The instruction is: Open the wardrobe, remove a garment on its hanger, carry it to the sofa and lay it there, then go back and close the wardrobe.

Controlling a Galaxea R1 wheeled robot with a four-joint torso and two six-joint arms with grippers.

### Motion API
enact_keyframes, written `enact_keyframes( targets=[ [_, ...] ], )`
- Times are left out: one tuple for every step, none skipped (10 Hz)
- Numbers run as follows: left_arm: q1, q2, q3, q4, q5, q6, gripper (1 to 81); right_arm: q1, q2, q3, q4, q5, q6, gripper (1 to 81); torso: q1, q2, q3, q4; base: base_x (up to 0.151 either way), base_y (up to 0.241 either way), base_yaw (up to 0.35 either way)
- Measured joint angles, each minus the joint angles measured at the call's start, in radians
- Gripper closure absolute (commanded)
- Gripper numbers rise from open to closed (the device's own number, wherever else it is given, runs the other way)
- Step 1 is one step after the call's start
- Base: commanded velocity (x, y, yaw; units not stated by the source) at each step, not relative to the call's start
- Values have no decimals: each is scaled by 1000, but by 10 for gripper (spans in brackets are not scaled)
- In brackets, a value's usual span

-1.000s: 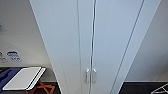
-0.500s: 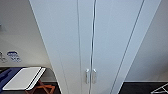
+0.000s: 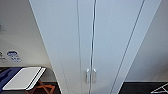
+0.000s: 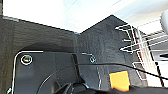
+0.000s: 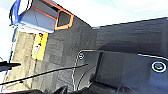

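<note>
The wardrobe (image 3: 95,42) stands straight ahead and close, both tall white doors shut, its two small handles (image 3: 90,75) side by side low at the centre seam. To its left, a white-topped folding table (image 3: 23,78) on orange legs (image 3: 45,88) stands against the wall. At the far right, a white wire rack (image 3: 160,88) sits on the dark carpet (image 4: 105,47). Whether either gripper's fingers are open or closed cannot be told.

Pale walls (image 3: 22,32) meet dark carpet floor (image 4: 100,42). A white-topped table (image 3: 23,78) with orange legs stands nearby; a wire rack (image 4: 140,47) elsewhere.
</note>
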Motion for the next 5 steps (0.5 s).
enact_keyframes(
  targets=[
    [-14, -25, 34, 16, 3, 3, 10, 15, -13, 34, -6, 0, 0, 10, 0, 0, 0, 0, 0, 0, 0],
    [-24, -44, 76, 46, 6, 6, 10, 35, -26, 64, -17, 0, 0, 10, 0, 0, 0, 0, 0, 0, 0],
    [-40, -67, 120, 77, 9, 7, 10, 57, -37, 92, -27, -1, 0, 10, 0, 0, 0, 0, 0, 0, 0],
    [-67, -96, 157, 103, 7, 7, 10, 78, -51, 117, -32, -2, 0, 10, 0, 0, 0, 0, 0, 0, 0],
    [-96, -119, 173, 118, 7, 7, 10, 97, -62, 137, -35, -4, 0, 10, 0, 0, -1, 0, 0, 0, 0]
  ],
)
